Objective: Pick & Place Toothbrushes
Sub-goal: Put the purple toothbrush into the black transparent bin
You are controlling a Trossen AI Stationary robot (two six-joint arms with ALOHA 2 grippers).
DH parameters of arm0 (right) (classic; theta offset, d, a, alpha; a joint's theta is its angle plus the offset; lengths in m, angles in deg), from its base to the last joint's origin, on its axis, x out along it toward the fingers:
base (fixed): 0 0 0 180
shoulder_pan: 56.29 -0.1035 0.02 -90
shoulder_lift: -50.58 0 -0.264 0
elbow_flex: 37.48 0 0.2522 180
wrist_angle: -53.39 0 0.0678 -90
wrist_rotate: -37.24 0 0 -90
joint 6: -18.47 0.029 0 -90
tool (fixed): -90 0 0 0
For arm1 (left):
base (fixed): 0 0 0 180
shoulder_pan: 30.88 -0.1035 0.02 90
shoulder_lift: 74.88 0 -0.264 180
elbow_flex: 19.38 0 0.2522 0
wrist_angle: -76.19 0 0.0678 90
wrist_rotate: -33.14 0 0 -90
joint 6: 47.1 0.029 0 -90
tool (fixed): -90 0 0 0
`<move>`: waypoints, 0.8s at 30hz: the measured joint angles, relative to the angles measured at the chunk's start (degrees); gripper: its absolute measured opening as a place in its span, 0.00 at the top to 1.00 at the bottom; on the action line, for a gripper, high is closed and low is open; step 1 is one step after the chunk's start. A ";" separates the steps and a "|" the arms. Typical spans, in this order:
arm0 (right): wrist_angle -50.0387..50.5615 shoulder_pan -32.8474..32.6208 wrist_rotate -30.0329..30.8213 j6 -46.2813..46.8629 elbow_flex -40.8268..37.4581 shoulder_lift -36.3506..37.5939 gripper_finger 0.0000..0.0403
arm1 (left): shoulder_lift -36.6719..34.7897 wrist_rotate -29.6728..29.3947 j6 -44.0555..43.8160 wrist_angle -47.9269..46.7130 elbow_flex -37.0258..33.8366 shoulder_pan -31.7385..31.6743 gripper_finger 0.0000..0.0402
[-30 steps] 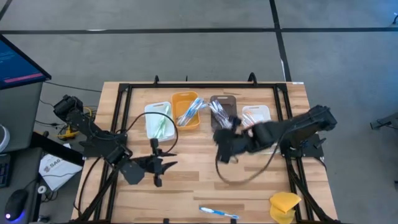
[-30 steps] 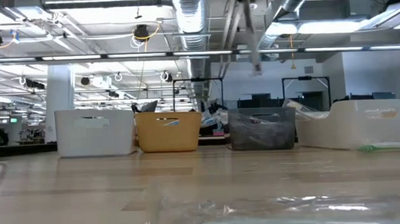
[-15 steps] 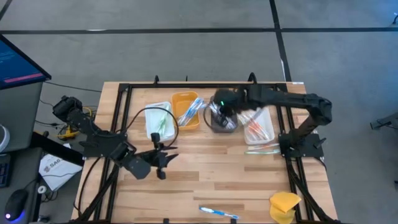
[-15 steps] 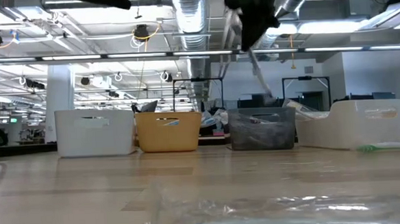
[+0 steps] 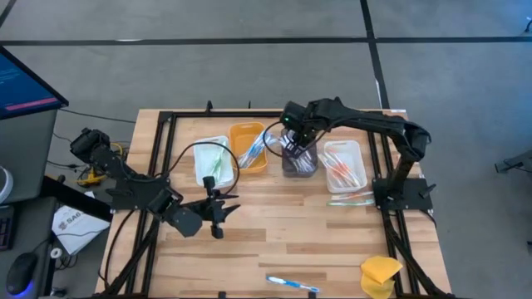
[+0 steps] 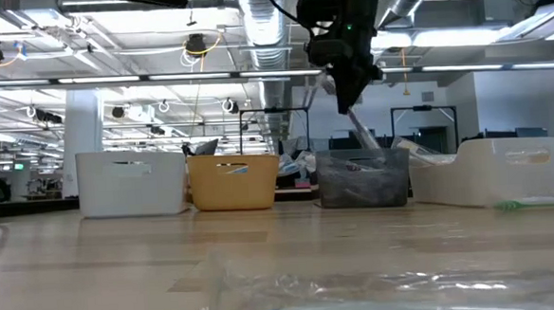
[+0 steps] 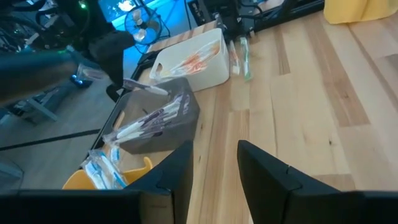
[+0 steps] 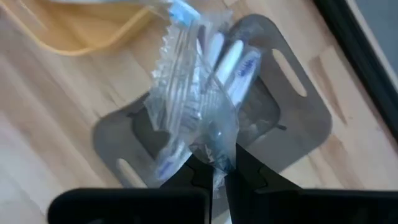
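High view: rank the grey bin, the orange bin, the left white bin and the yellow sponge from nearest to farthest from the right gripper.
The right gripper hangs over the row of bins, pinching a wrapped toothbrush.
1. Grey bin, directly beneath it.
2. Orange bin, next one toward the left arm.
3. Left white bin, at the row's left end.
4. Yellow sponge, at the table's near right corner.

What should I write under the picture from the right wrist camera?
Right hand holds a wrapped toothbrush above the grey bin of toothbrushes.
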 joint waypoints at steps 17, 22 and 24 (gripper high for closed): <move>-2.40 -1.27 -3.02 0.02 0.02 0.02 0.98 | 0.00 -0.06 -0.01 1.05 0.00 0.00 0.71; -2.27 -1.14 -4.73 0.02 0.02 0.02 0.96 | 0.00 -0.06 -0.01 1.16 0.00 0.00 0.71; -2.18 -1.11 -5.41 0.04 0.02 0.02 0.93 | 0.00 -0.08 -0.01 1.20 0.00 0.00 0.71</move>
